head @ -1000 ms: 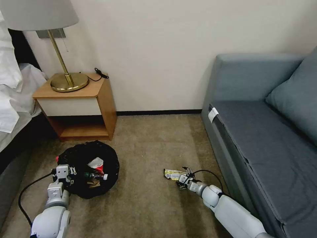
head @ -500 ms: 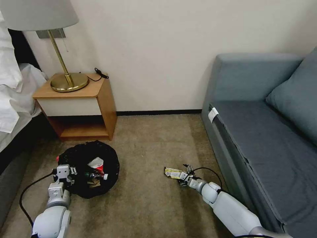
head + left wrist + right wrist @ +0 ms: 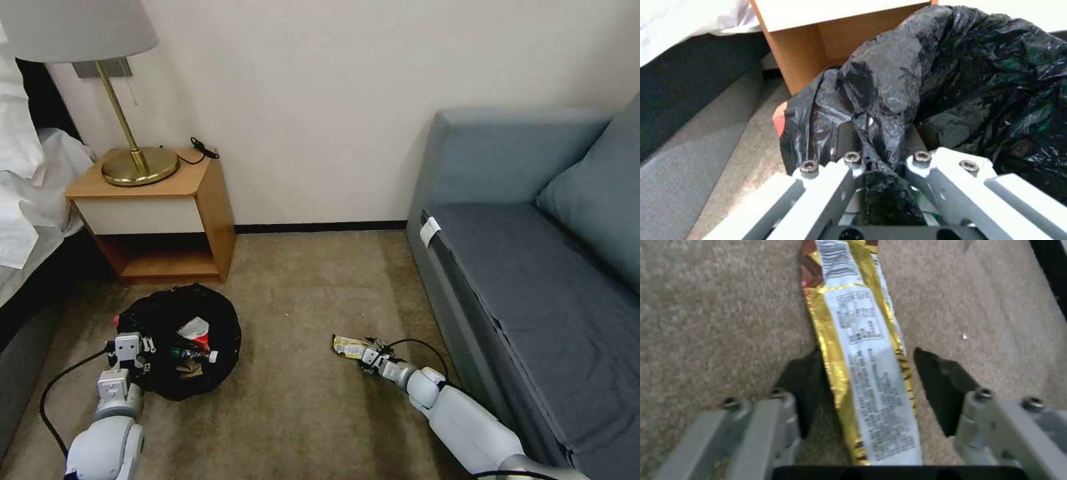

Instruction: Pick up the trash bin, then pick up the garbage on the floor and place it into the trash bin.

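Right wrist view — jaws astride snack wrapper (image 3: 867, 373)

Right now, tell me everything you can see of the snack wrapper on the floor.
The snack wrapper is a long, flat, glossy foil packet, gold-edged with a pale printed panel and a brown end. It lies on the carpet near the sofa. The right gripper straddles it, open, one finger on each side.

Left gripper (image 3: 128, 347) at black-lined trash bin (image 3: 179, 340) rim, right gripper (image 3: 369, 354) low at snack wrapper (image 3: 349, 347) on carpet (image 3: 300, 293)
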### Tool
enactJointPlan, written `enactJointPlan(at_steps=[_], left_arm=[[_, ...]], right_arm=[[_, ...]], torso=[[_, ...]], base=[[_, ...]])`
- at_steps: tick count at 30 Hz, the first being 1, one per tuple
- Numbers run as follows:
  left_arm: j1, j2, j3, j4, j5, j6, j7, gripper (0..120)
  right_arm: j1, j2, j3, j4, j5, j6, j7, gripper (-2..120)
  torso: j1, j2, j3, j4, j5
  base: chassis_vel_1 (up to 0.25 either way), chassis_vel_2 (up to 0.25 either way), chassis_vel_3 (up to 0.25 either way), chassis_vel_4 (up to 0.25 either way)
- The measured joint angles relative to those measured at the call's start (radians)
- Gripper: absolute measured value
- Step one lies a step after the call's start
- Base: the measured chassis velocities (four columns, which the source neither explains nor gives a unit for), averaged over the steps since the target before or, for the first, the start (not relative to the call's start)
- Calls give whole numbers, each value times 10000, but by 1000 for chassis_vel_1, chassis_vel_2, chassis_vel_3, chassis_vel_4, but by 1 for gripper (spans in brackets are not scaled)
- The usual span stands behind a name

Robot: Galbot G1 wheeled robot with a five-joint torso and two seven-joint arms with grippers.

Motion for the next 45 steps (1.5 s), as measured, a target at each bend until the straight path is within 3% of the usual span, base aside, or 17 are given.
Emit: enactJointPlan(at_steps=[7, 11, 12, 14, 25, 45], left_arm=[[-26, -22, 8, 50, -2, -27, -5, 4], [-30, -22, 9, 54, -3, -29, -4, 4], [-42, -25, 13, 72, -2, -32, -7, 4], [-73, -38, 28, 99, -3, -35, -18, 4], [-112, -32, 45, 121, -2, -34, -1, 4], [-104, 58, 58, 57, 35, 27, 167, 4]], right_arm=[[10, -3, 14, -167, 32, 83, -84, 25], [10, -3, 14, -167, 35, 84, -87, 23], [9, -5, 15, -176, 46, 88, -104, 10], [7, 4, 14, -194, 56, 101, -144, 1], [-38, 5, 53, -105, 140, 166, -226, 0], [-748, -162, 639, 2141, 75, 1179, -312, 0]], torso=[[0, 0, 1, 0, 0], [0, 0, 1, 0, 0], [0, 0, 1, -1, -1], [0, 0, 0, 0, -1], [0, 0, 1, 0, -2], [0, 0, 1, -1, -4]], base=[[0, 0, 0, 0], [0, 0, 0, 0], [0, 0, 0, 0], [0, 0, 0, 0], [0, 0, 0, 0], [0, 0, 0, 0]])
